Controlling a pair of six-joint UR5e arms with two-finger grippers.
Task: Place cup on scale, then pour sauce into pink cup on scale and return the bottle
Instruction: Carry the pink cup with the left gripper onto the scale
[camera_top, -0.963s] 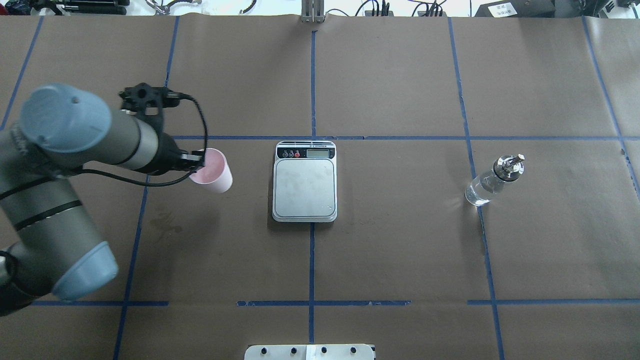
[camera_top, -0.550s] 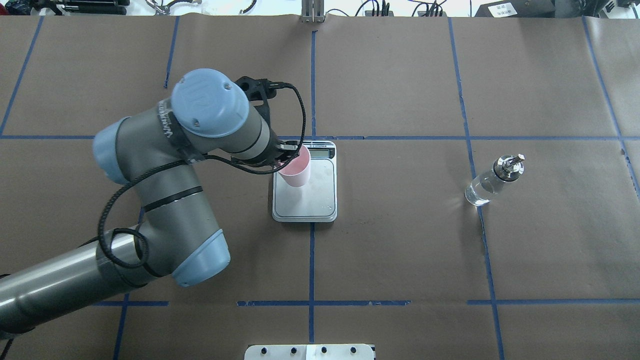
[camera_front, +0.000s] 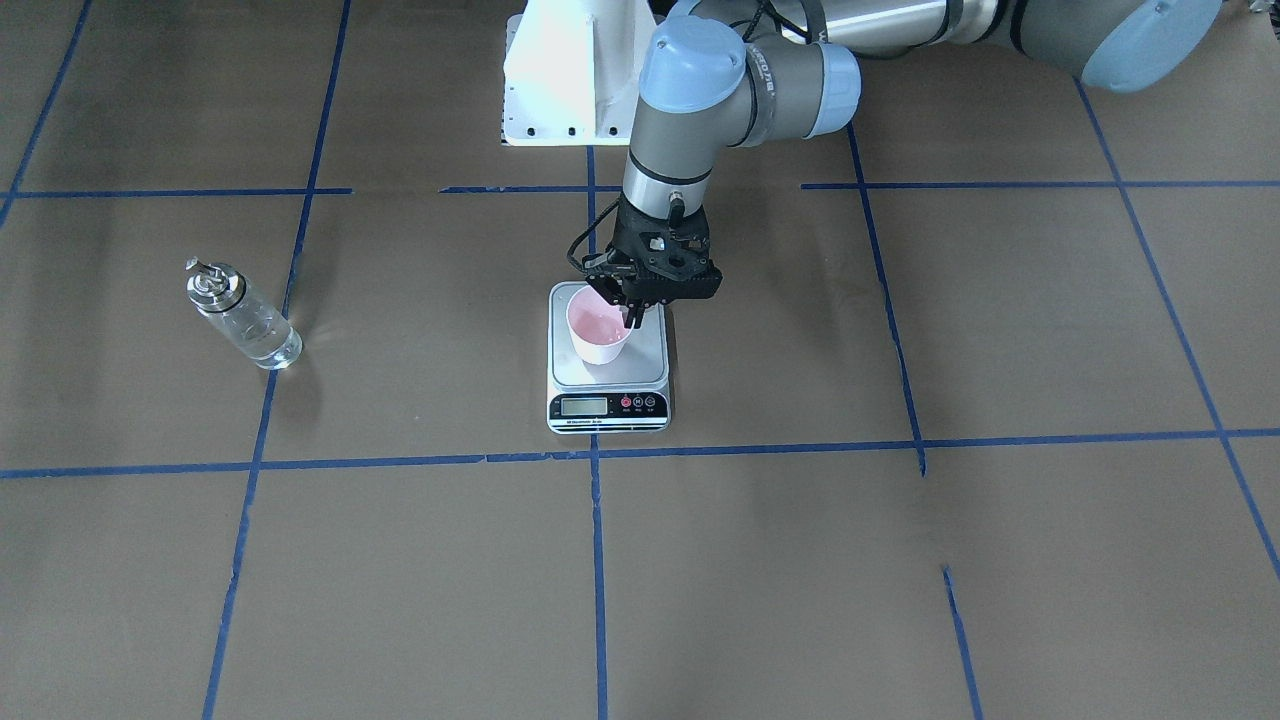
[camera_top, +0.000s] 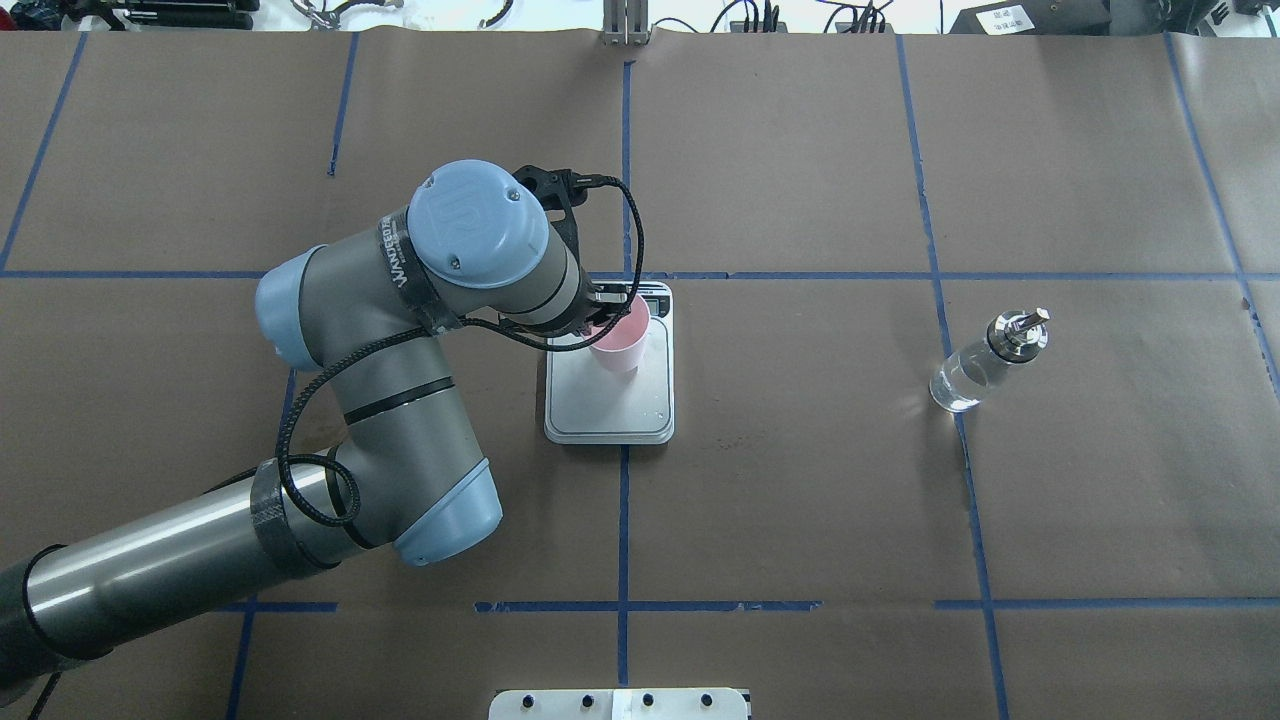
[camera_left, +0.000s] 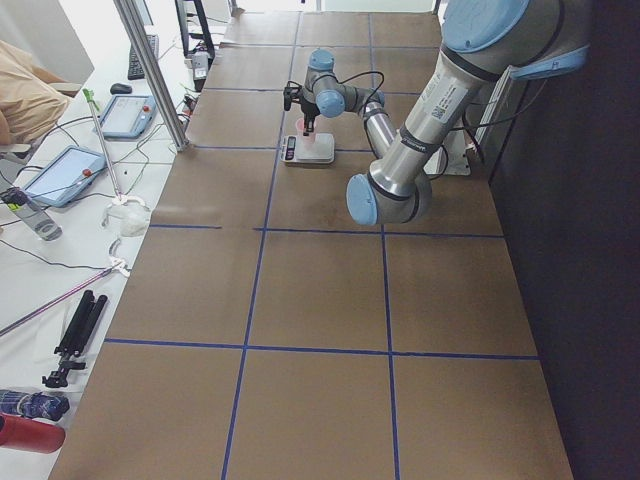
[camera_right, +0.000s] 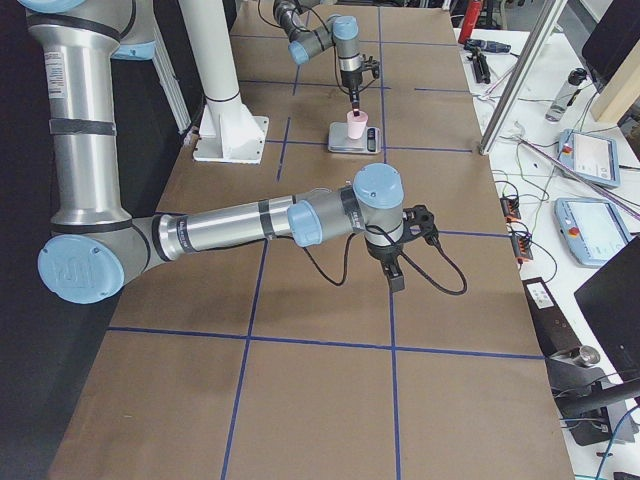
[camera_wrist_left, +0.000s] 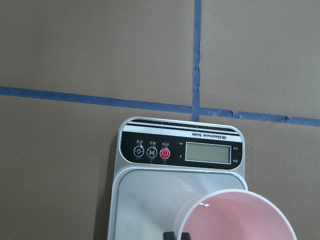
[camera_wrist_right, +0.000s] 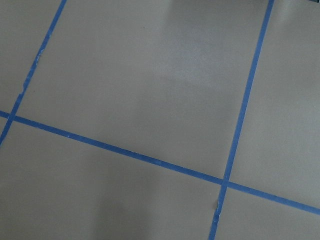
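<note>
The pale pink cup (camera_front: 598, 335) stands upright on the scale (camera_front: 652, 352), toward the platform's display end and on the robot's right half. My left gripper (camera_front: 630, 316) points straight down and is shut on the cup's rim, one finger inside and one outside. From overhead, the cup (camera_top: 621, 342) peeks out beside the wrist above the scale (camera_top: 610, 405). In the left wrist view, the cup's rim (camera_wrist_left: 235, 217) fills the bottom edge over the scale (camera_wrist_left: 150, 200). The bottle (camera_top: 985, 360) stands alone far to the right with clear sauce (camera_top: 957, 386) inside. My right gripper (camera_right: 396, 272) hangs over bare table; open or shut I cannot tell.
The white robot base (camera_front: 570, 70) sits behind the scale. Blue tape lines (camera_top: 623, 520) grid the brown table cover. Side benches with tablets (camera_left: 68, 172) and cables run past the table's far edge. The bottle (camera_front: 243, 320) is well away from the scale.
My left arm swung right carrying the cup from the table's left side to over the scale, then a little further to the right. The bottle has not moved.
</note>
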